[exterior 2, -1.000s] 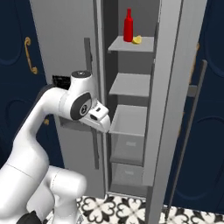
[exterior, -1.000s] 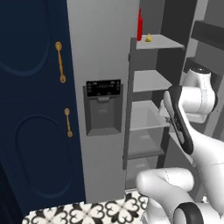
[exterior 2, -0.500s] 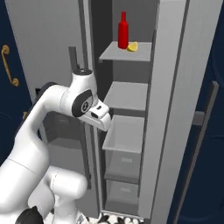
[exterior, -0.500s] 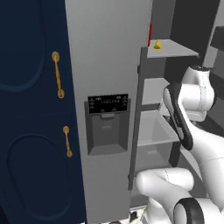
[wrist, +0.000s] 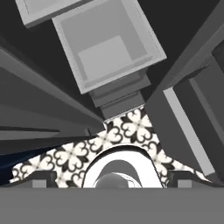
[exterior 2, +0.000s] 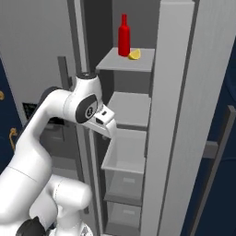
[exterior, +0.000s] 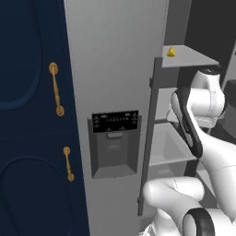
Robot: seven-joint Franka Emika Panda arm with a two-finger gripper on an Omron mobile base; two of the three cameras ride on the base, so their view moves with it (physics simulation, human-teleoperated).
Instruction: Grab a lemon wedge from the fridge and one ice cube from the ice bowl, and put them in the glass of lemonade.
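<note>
One lemon wedge (exterior 2: pixel 134 55) lies on the fridge (exterior 2: pixel 175 115) shelf.

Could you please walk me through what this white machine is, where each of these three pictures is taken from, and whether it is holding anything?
It is a white robot arm on a driving base, facing an open grey fridge. Two pictures come from cameras on the base, behind the arm to its left and right. The third comes from a camera on the hand, looking down past an open fridge drawer to the patterned floor. On the top shelf lie a small yellow lemon wedge and, beside it, a tall red bottle. The wedge also shows in the left picture. The end effector is open and holds nothing; its dark fingertips show at the hand picture's bottom.
</note>
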